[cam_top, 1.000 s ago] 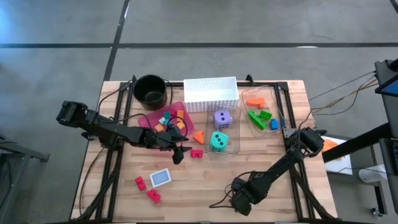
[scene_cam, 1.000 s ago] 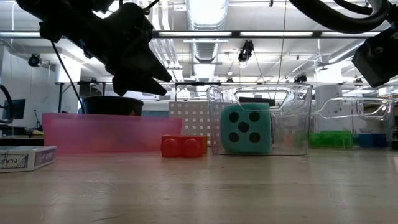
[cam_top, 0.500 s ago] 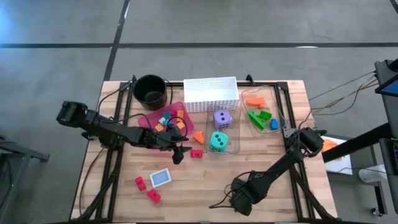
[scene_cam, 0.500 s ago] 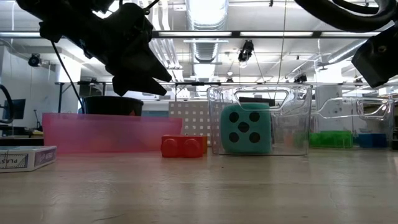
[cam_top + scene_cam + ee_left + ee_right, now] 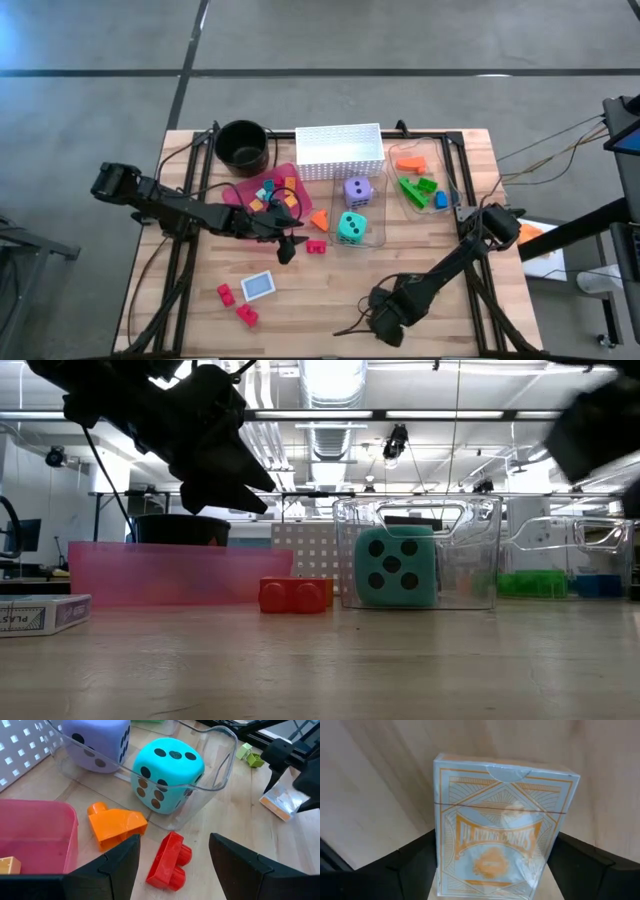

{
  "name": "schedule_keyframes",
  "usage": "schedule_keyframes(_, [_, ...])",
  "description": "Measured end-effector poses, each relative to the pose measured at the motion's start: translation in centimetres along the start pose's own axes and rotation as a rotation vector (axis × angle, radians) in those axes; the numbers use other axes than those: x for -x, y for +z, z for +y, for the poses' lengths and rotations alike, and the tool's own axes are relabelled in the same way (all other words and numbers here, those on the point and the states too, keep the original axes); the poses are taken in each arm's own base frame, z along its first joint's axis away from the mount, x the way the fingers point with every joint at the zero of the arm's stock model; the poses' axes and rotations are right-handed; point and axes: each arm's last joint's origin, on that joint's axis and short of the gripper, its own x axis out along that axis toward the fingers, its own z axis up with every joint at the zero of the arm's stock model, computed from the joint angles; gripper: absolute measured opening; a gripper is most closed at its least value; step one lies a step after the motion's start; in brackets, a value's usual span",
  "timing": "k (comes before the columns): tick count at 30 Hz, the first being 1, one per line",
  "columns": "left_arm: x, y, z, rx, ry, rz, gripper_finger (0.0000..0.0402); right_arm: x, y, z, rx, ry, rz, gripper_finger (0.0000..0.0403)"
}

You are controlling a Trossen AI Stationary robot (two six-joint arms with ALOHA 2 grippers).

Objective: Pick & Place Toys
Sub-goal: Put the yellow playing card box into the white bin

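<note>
The left gripper (image 5: pixel 172 851) is seen with its fingers spread apart and nothing between them, poised well above the table, to the side of a red two-stud brick (image 5: pixel 170 861) that lies on it. In the high view the same gripper (image 5: pixel 287 245) is placed near the table's middle, the red brick (image 5: pixel 316 246) just beside its tips. An orange brick (image 5: pixel 116 825) is noted close by, between the pink tray (image 5: pixel 35 832) and a clear bin (image 5: pixel 210 780) that holds the teal die (image 5: pixel 167 775) and the purple die (image 5: pixel 97 742).

The right gripper (image 5: pixel 490 870) is found at the near edge of the table, wrapped about a box of playing cards (image 5: pixel 502 825); the fingers are set wide at either side of the box, and contact with it appears made, though a firm hold cannot be confirmed. In the high view this gripper (image 5: pixel 383 318) is well apart from the bins.

Elsewhere, two red bricks (image 5: pixel 236 304) and a second card box (image 5: pixel 259 286) are left loose on the table, while green, orange and blue bricks (image 5: pixel 418 177) are already gathered in the far right bin.

Step judged in hand: a pick by each arm. For the left arm, a descent and a closing on the red brick is called for, the fingers kept clear of the orange brick. For the right arm, the card box is to be lifted and carried toward a container.
</note>
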Motion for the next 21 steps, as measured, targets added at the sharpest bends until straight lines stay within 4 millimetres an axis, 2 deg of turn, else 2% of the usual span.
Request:
schedule_keyframes(7, [1.1,0.6,0.0,0.0,0.0,0.003,0.0242,3.4,1.2,-1.3,0.031,0.036,-0.115,0.0304])
schedule_keyframes(13, [3.5,1.3,0.4,-0.003,0.005,0.012,0.0242,8.3,3.2,-3.4,0.091,0.108,-0.27,0.0321])
schedule_keyframes(17, [5.1,1.9,0.5,0.004,-0.008,-0.012,0.0243,11.9,5.1,-6.4,0.123,0.11,-0.411,0.0318])
schedule_keyframes(21, [6.3,2.4,0.7,0.015,-0.022,-0.052,0.0242,15.0,8.1,-10.8,0.109,0.043,-0.571,0.0306])
